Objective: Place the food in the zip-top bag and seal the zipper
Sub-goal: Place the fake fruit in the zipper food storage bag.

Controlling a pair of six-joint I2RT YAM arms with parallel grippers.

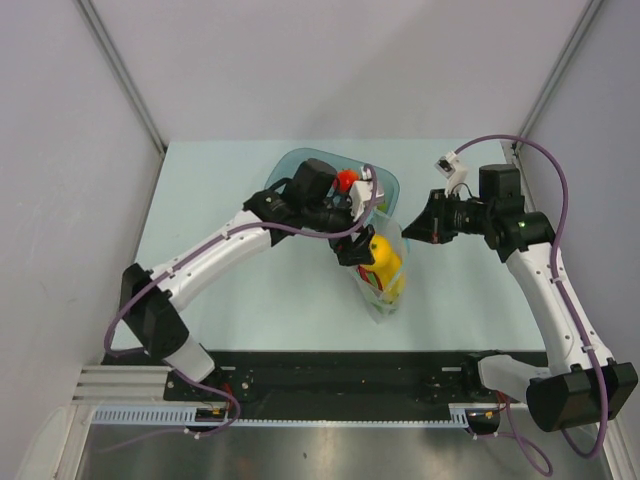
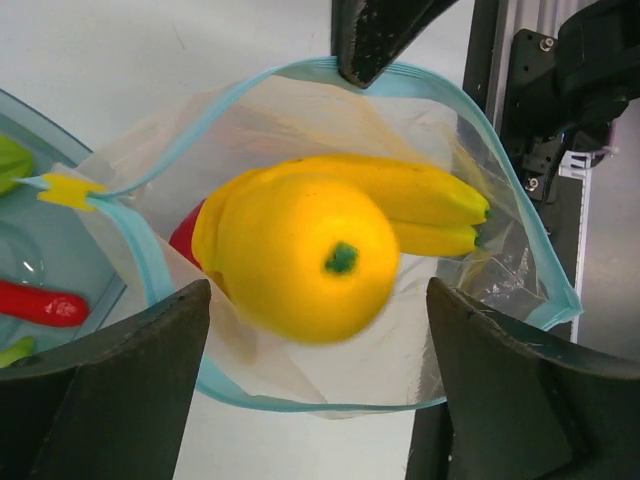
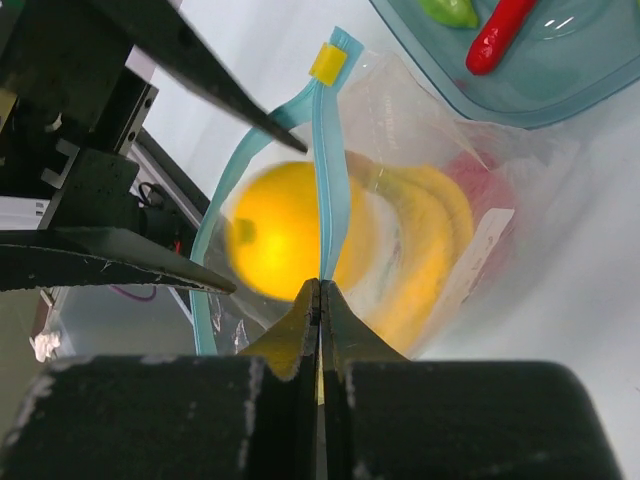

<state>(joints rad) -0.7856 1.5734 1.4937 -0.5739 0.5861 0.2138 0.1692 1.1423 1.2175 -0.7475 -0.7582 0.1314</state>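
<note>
Left gripper (image 2: 318, 285) splayed above zip-top bag (image 2: 497, 275); right gripper (image 3: 320, 290) reaches across — pinches zipper (image 3: 331, 180)

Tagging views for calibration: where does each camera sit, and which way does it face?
Top external: above, behind the bases, looking down at table; both arms show.
Left wrist: above zip-top bag, looking into it; open left hand frames it.
Right wrist: beside bag, facing its edge; shut right hand pinches zipper.
Shared: wrist views both show citrus, banana.

The pale green table (image 1: 230, 290) carries a blue-green tray (image 1: 320, 151) and, just beside it, the clear zip-top bag (image 1: 380, 310).
</note>
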